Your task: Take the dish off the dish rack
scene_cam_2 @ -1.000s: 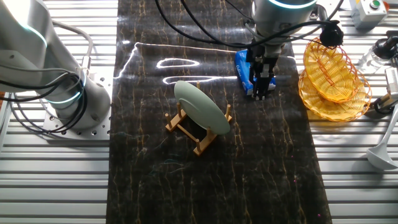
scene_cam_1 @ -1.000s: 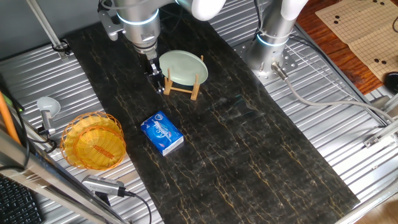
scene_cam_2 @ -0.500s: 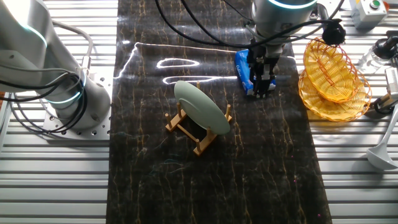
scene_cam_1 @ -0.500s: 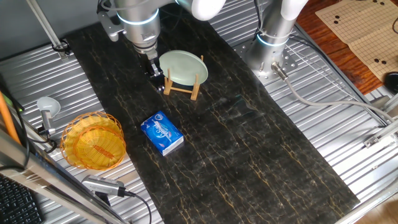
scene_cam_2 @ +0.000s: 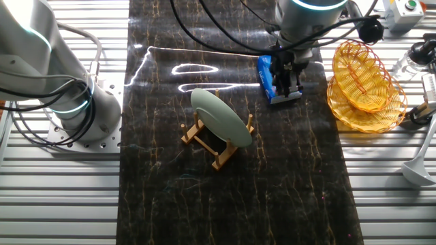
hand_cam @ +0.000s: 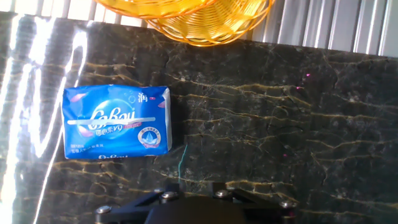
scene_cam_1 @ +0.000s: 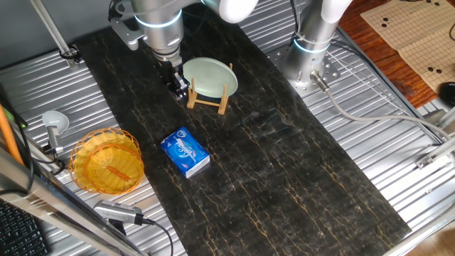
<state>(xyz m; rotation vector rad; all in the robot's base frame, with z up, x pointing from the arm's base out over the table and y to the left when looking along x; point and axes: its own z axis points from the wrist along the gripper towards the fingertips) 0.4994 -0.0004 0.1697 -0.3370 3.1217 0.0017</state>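
Your plate stood tilted on edge in the wooden rack on the table. Your gripper hung just beside the rack, holding nothing; you could not tell how far its jaws were spread. A blue packet lay near a basket.

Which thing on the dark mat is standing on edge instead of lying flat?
The pale green dish: it leans nearly upright between the pegs of the wooden dish rack. The blue tissue packet lies flat on the mat.
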